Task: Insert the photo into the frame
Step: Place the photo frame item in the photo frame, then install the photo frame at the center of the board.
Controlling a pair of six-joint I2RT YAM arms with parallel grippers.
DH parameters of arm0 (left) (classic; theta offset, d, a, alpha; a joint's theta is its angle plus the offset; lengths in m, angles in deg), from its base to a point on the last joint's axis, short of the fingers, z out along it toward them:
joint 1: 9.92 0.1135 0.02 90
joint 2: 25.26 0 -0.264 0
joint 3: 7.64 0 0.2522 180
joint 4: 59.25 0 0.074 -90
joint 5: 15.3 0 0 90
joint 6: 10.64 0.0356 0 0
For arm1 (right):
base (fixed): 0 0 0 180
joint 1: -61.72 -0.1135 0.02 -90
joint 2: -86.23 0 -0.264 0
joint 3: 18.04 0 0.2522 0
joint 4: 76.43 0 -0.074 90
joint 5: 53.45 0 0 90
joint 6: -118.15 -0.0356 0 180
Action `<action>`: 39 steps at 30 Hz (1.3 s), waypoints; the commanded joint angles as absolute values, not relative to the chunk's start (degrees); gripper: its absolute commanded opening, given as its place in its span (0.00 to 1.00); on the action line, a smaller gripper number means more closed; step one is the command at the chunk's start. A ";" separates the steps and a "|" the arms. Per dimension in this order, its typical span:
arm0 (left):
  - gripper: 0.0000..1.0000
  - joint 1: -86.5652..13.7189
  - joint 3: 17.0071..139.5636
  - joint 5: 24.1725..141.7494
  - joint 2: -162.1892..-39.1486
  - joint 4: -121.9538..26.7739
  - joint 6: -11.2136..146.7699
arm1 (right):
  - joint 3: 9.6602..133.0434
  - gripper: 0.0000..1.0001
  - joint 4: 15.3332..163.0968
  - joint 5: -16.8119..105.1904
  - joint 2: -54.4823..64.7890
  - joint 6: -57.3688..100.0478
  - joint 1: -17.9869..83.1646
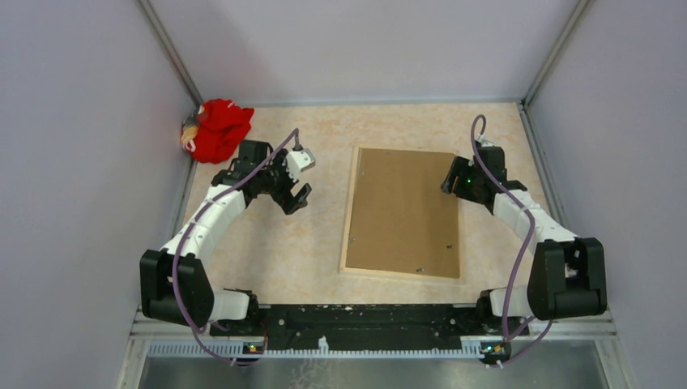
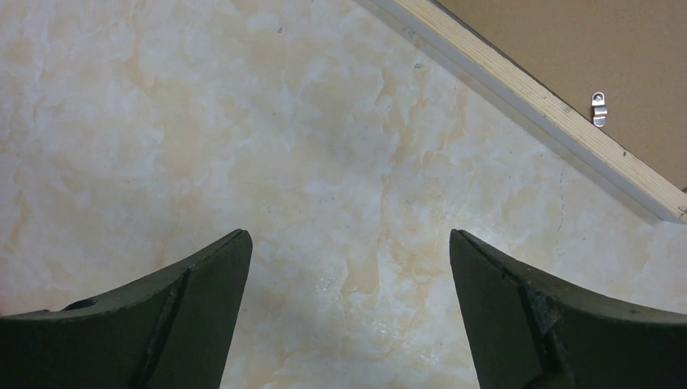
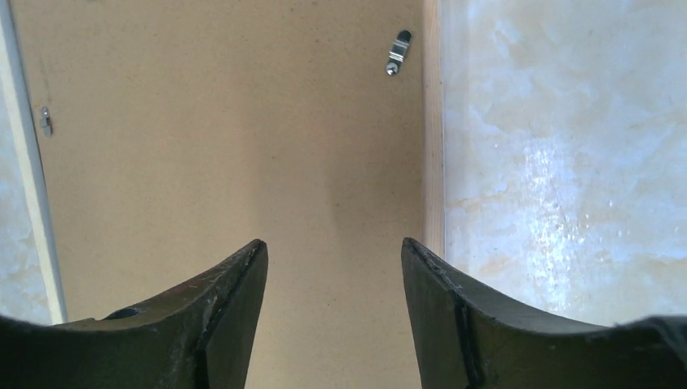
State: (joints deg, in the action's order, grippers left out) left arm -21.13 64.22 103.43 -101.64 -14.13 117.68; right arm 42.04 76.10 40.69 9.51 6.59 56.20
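Item: thin white rectangular frame [image 1: 349,219], light-wood rear edges, face down mid-table; plain brown backing board [image 1: 405,211] seated inside. The photo is unseen, presumably beneath, so insertion is judged nearly complete. Beyond, left gripper [image 2: 348,237] and right gripper [image 3: 333,243]: jaws apart, empty.

My left arm [image 1: 206,219] and right arm [image 1: 522,215]: white links, black joints, a purple cable along each; pincer fingers [image 2: 162,324] look greenish-black, I think.

Frame [image 1: 349,212] front faces down, unseen; backing board [image 1: 405,212] covers interior; red bundle [image 1: 217,128] too small to identify.
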 commanded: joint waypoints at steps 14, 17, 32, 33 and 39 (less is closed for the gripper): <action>0.94 -25.92 63.66 113.34 -112.09 -21.21 112.20 | 41.37 0.08 79.83 32.62 1.03 1.71 55.83; 0.94 -26.73 63.98 114.09 -114.59 -22.85 111.50 | 40.93 0.02 80.53 31.97 -0.44 1.61 55.83; 0.93 -28.28 66.25 116.86 -123.38 -27.69 108.96 | 42.29 0.00 83.33 34.79 -8.05 1.12 55.83; 0.93 -28.25 66.42 117.07 -123.74 -27.79 108.85 | 42.38 0.00 83.12 34.87 -8.29 1.15 55.83; 0.93 -29.19 67.35 117.79 -125.62 -28.97 107.64 | 41.11 0.00 82.07 32.67 -9.14 1.47 55.83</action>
State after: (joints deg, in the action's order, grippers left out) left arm -28.25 65.23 114.99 -124.59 -25.85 108.42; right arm 43.25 87.94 35.03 -5.49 0.91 56.20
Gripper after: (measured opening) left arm 0.932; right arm 0.003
